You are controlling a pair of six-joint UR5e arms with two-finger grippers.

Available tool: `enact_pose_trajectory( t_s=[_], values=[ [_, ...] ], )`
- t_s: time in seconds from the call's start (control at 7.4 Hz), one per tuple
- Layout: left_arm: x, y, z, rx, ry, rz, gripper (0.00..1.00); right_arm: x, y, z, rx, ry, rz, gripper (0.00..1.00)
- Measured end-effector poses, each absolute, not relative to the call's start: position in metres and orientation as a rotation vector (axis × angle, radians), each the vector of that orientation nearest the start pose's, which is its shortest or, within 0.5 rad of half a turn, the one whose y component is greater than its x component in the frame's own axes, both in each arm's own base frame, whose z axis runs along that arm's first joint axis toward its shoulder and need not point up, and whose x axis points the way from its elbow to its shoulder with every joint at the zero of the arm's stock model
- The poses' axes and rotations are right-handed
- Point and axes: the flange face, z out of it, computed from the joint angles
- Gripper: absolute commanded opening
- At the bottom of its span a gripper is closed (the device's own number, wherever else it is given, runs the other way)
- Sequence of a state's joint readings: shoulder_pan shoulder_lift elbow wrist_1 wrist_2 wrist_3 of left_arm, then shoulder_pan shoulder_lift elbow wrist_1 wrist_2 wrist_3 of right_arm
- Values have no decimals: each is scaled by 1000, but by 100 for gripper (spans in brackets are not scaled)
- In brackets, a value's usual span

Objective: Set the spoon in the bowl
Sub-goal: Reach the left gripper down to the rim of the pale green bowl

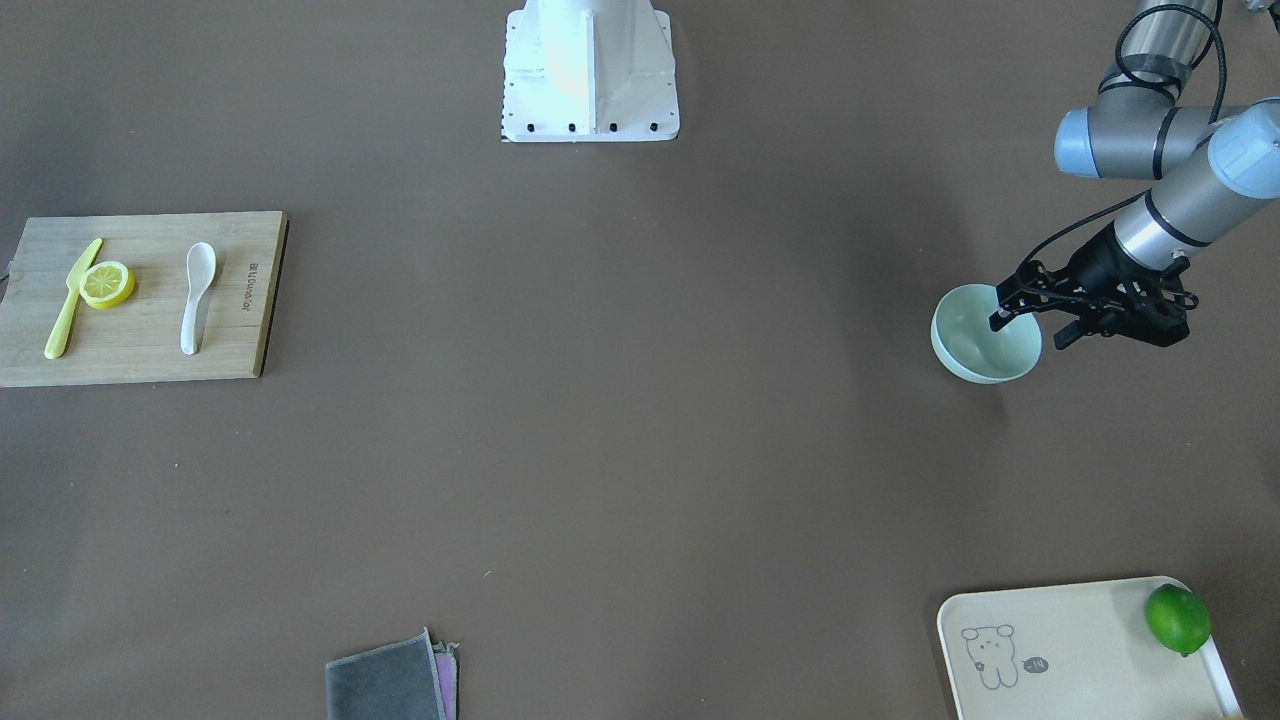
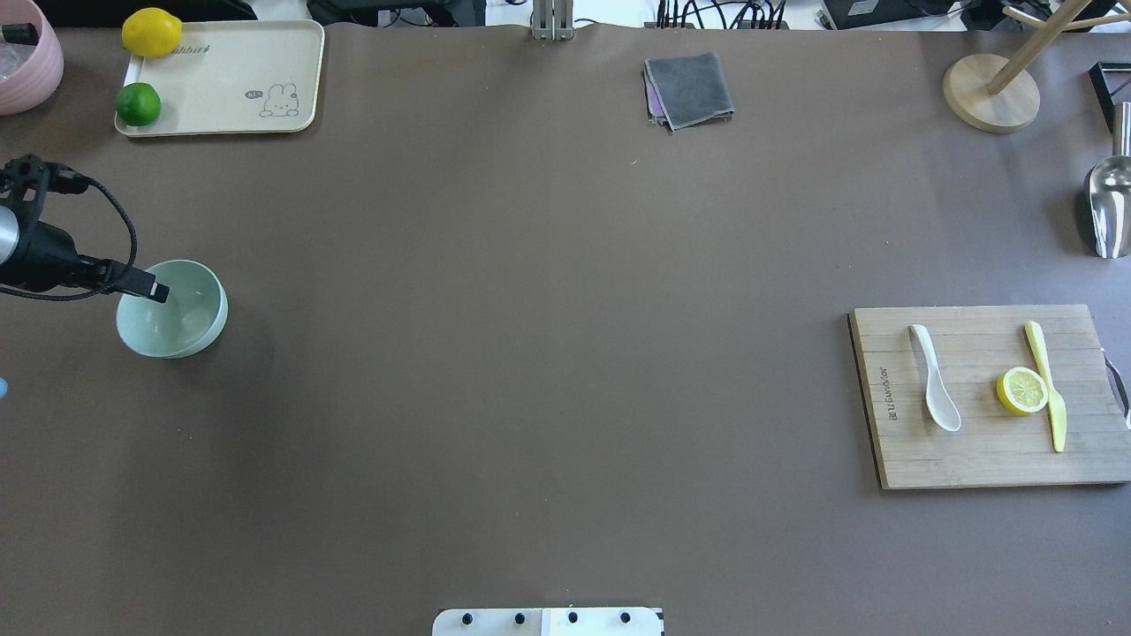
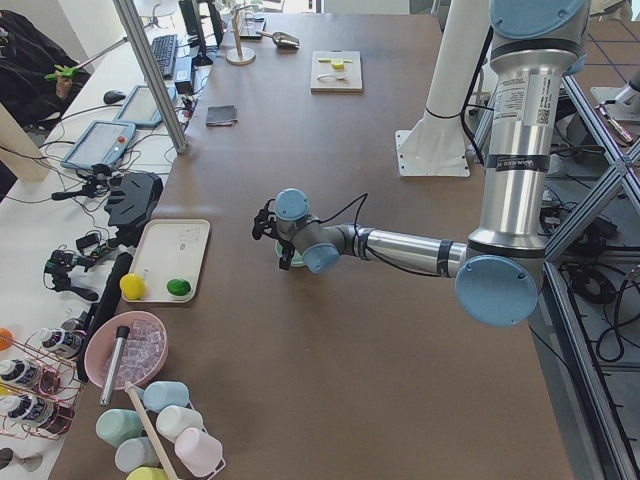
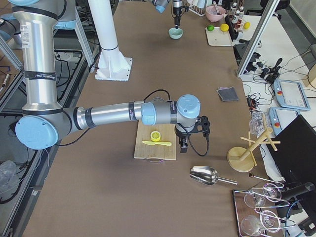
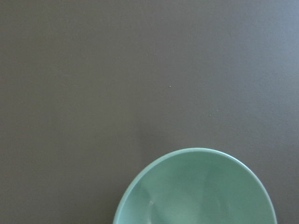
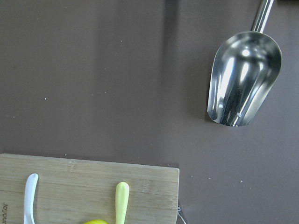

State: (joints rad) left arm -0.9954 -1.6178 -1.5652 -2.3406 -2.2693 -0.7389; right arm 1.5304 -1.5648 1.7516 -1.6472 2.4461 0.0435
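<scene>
The white spoon (image 1: pixel 197 295) lies on a wooden cutting board (image 1: pixel 140 350) beside a lemon slice (image 1: pixel 107 284) and a yellow knife (image 1: pixel 72 298); it also shows in the overhead view (image 2: pixel 935 380). The mint-green bowl (image 1: pixel 985 345) stands far across the table, also seen from overhead (image 2: pixel 172 309). My left gripper (image 1: pixel 1032 328) is open at the bowl. One finger (image 1: pixel 1000 316) is over its inside, the other outside the rim. My right gripper (image 4: pixel 183 143) hovers past the board's outer end. I cannot tell whether it is open or shut. Its wrist view shows the spoon's handle tip (image 6: pixel 30 196).
A metal scoop (image 2: pixel 1109 203) lies beyond the board and also shows in the right wrist view (image 6: pixel 243 79). A cream tray (image 2: pixel 230 79) holds a lime (image 2: pixel 139 103) and a lemon (image 2: pixel 152 32). A grey cloth (image 2: pixel 689 88), a wooden stand (image 2: pixel 990 93) and a pink bowl (image 2: pixel 26 62) line the far edge.
</scene>
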Motion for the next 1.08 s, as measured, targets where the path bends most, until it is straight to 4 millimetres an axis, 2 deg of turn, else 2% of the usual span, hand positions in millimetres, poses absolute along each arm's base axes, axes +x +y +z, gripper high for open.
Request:
enact_pose_trajectory(
  t_s=[0.14, 0.41, 0.68, 0.81, 0.95, 1.08],
  values=[
    [234, -488, 556, 206, 989, 132, 95, 35, -496, 565, 62, -886, -37, 100],
    [235, -488, 561, 207, 991, 135, 47, 31, -497, 564, 54, -891, -33, 100],
    [236, -486, 568, 213, 996, 141, 35, 29, -497, 564, 51, -892, -35, 100],
    [237, -485, 572, 218, 1001, 146, 22, 29, -497, 564, 51, -892, -35, 100],
    [238, -484, 575, 219, 1004, 149, 0, 29, -497, 564, 51, -892, -35, 100],
    [238, -484, 576, 218, 1007, 151, 0, 29, -497, 564, 51, -892, -35, 100]
  ],
)
